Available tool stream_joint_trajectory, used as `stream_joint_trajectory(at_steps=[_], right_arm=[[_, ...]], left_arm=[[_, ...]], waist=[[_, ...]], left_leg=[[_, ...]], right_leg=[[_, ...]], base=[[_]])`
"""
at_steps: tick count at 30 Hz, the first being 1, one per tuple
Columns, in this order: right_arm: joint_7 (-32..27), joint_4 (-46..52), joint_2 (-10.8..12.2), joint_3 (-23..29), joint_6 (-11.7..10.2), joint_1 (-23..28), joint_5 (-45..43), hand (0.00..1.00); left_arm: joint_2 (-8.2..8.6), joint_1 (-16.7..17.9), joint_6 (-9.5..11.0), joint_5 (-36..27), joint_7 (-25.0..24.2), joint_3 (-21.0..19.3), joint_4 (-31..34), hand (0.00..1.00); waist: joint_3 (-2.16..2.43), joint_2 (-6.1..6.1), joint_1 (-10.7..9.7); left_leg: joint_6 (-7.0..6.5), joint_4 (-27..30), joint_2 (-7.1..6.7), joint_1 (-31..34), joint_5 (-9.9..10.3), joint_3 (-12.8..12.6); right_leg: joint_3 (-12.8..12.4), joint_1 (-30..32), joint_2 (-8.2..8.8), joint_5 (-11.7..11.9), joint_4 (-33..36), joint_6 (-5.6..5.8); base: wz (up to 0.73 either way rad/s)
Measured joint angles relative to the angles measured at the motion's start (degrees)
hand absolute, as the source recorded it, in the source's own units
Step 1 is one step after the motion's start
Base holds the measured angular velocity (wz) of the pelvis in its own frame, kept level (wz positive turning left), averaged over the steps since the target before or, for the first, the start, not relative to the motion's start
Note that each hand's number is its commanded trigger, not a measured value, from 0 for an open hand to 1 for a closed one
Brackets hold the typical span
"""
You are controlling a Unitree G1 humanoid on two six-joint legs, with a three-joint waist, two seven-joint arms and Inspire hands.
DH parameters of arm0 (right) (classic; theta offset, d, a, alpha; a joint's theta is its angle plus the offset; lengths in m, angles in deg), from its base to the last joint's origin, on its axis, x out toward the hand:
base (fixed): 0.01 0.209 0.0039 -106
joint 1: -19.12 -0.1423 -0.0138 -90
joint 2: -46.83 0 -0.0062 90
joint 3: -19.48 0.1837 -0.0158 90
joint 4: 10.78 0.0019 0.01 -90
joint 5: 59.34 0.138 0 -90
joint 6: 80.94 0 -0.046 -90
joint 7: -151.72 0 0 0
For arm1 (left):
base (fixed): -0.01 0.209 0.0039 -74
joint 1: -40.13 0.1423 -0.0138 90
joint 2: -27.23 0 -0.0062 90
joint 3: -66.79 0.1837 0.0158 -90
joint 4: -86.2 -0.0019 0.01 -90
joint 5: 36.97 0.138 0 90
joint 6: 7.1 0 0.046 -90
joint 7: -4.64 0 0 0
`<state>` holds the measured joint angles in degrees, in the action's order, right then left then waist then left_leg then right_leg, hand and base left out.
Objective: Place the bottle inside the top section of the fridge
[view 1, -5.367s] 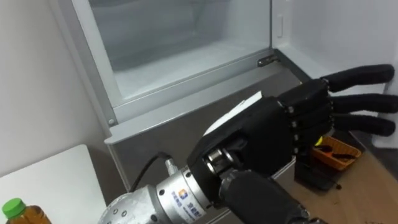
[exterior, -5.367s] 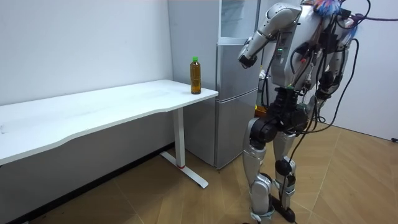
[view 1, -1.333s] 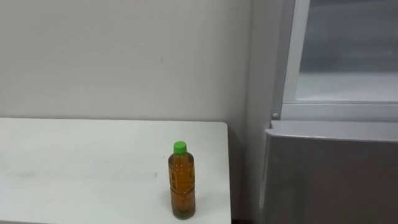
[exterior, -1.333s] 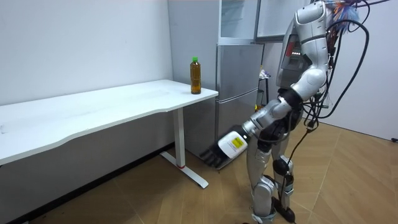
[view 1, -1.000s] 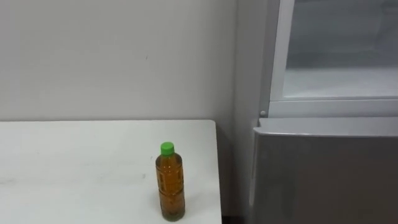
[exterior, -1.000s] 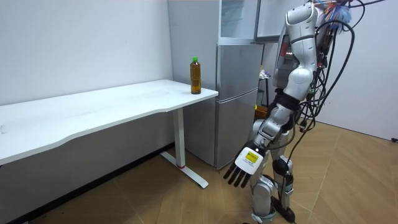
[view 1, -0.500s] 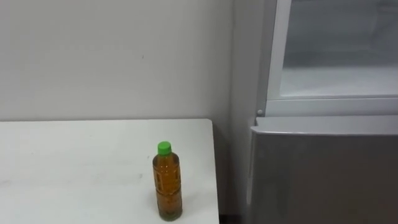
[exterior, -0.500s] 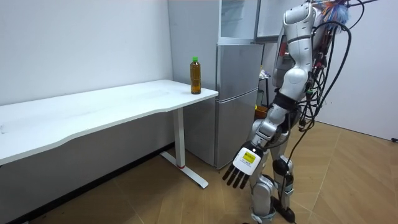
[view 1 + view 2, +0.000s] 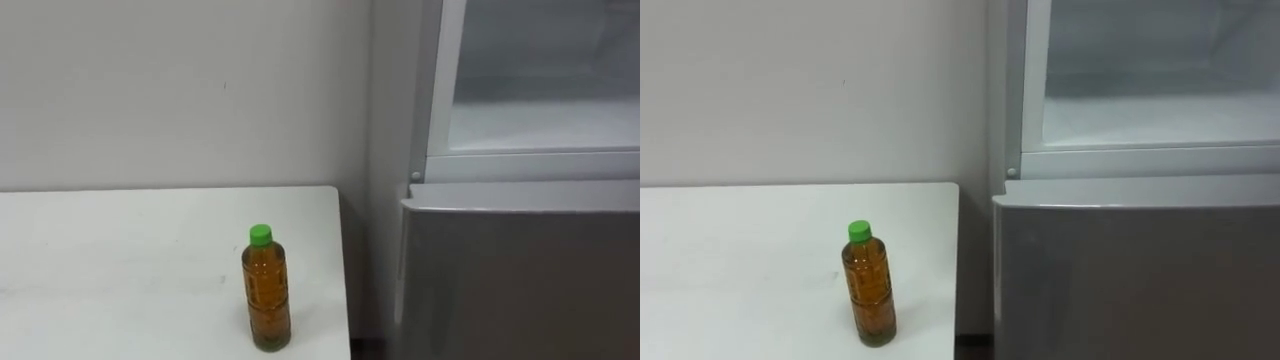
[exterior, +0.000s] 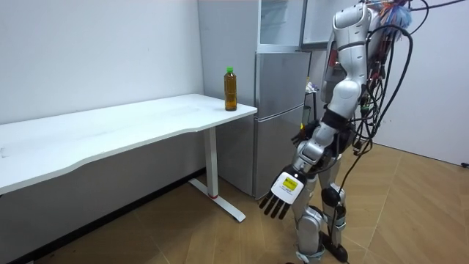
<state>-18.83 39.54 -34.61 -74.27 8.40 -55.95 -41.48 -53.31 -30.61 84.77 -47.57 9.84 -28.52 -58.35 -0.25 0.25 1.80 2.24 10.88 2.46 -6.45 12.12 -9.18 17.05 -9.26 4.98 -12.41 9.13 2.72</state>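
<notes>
The left robot hand [image 10: 284, 194], raised at the open upper fridge [image 10: 281, 22] some seconds before, had come down the robot's side and hung low by the knee, fingers straight and pointing at the floor. The head had turned from the fridge to the bench [image 9: 120, 250] corner, bringing the bottle [image 9: 266, 290] fully into view; its slight leftward drift in the eye views was the camera's own

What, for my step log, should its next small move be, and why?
Probably raise the left hand toward the bottle. The bottle stands upright and untouched near the edge of the table, while that hand hangs low beside the legs with straight fingers, holding nothing. The upper fridge is already open, so grasping the bottle seems to come first.
</notes>
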Motion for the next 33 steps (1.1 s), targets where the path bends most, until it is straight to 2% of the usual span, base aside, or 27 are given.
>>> stream_joint_trajectory(at_steps=[3, 7, 10, 15, 19, 22, 29, 33], right_arm=[[1.02, 3.31, -0.09, -0.74, -0.37, -1.49, -0.08, 0.0], [2.41, 11.75, -0.99, -3.02, 0.09, -0.45, -0.11, 0.0], [3.25, 14.16, -1.48, -3.98, 0.11, -0.48, -0.12, 0.0], [5.75, 21.85, -1.43, -3.6, 0.17, -0.56, 0.19, 0.0], [8.24, 31.64, -1.16, -3.69, 0.55, -0.36, 0.35, 0.0], [9.7, 35.51, -0.97, -3.66, 0.36, -0.76, 0.29, 0.0], [10.03, 43.17, -1.75, -3.6, 0.77, -1.31, 0.3, 0.0], [10.2, 48.23, -1.91, -2.31, 0.77, -3.42, 0.31, 0.0]], left_arm=[[-0.45, 0.03, 0.0, 0.04, -0.92, 0.01, -0.08, 0.0], [-0.55, -0.09, 0.0, 0.12, -2.2, 0.03, 0.08, 0.0], [-0.73, 0.29, 0.03, 0.02, -2.53, 0.09, 0.37, 0.0], [-1.06, 0.85, 1.04, 0.11, -2.35, 1.12, 0.54, 0.0], [-1.23, 1.54, 1.11, 0.15, -2.11, 1.78, 0.63, 0.0], [-1.41, 1.52, 1.19, 0.16, -2.16, 1.79, 0.59, 0.0], [-1.91, 1.37, 1.27, -1.07, -2.54, 2.35, -0.38, 0.0], [-2.2, 1.52, 1.3, -1.04, -3.57, 2.14, -0.39, 0.0]], waist=[[-0.01, 0.18, 0.15], [-0.05, 0.11, 0.33], [0.0, 0.3, 0.41], [0.09, 0.22, 0.25], [0.06, 0.07, 0.09], [0.07, 0.15, 0.21], [-0.05, 0.3, 0.82], [0.02, 0.76, 1.33]], left_leg=[[0.0, -0.03, 0.0, -0.03, 0.0, -0.01], [0.0, -0.01, 0.04, 0.91, 0.0, -0.06], [0.0, -0.08, 0.04, 0.92, 0.0, -0.08], [-0.01, 0.03, 0.09, 1.16, 0.0, -0.07], [-0.01, -0.04, 0.13, 0.74, 0.0, -0.06], [-0.01, -0.03, 0.14, 0.58, 0.0, 0.01], [-0.03, -0.29, 0.2, 0.94, 0.0, -0.25], [-0.07, -0.41, 0.2, 0.74, 0.01, -0.32]], right_leg=[[0.18, -0.14, -0.02, 0.0, -0.03, 0.0], [-0.23, 1.29, -0.02, 0.0, 0.54, 0.0], [-0.37, 1.44, 0.0, 0.01, 0.66, -0.01], [-0.25, 1.74, 0.01, 0.04, 0.98, -0.05], [-0.23, 1.29, -0.02, 0.08, 0.95, -0.09], [-0.03, 0.99, -0.02, 0.11, 0.91, -0.11], [-0.65, 1.42, -0.03, 0.21, 1.66, -0.11], [-1.0, 1.38, -0.06, 0.27, 1.76, -0.14]], base=[[0.01], [-0.03], [-0.02], [0.0], [0.0], [0.03], [-0.03], [-0.01]])
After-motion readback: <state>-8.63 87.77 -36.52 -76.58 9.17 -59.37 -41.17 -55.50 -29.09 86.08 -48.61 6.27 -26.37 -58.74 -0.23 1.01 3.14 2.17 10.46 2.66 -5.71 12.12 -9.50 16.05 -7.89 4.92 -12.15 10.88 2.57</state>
